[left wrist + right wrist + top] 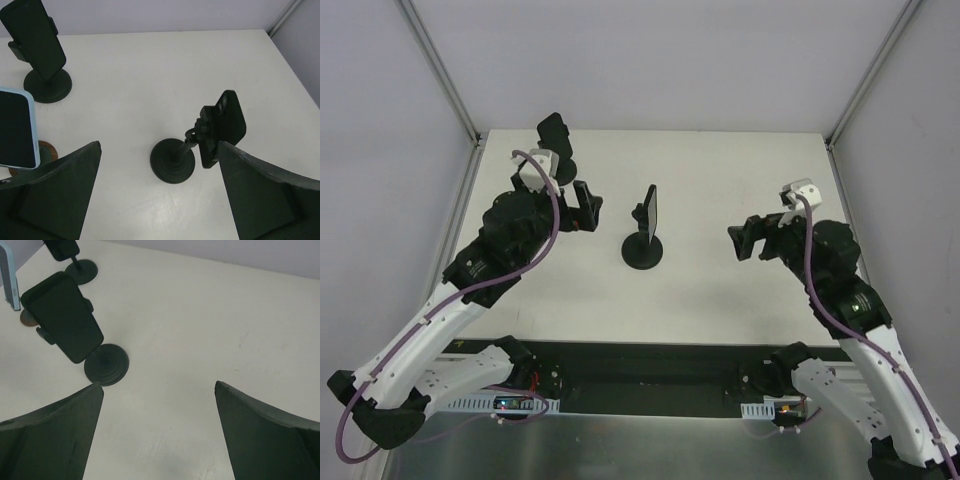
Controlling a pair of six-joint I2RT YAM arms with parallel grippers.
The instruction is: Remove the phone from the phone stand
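Observation:
A black phone stands upright, clamped in a black phone stand at the table's middle. In the left wrist view I see the phone's back and the stand's round base. In the right wrist view I see its dark screen and the base. My left gripper is open and empty, left of the stand, which lies just ahead of its jaws. My right gripper is open and empty to the stand's right, with bare table between its jaws.
A second black phone on a black stand is at the back left; it also shows in the left wrist view and the right wrist view. A light-blue-cased phone on a brown base stands by my left gripper.

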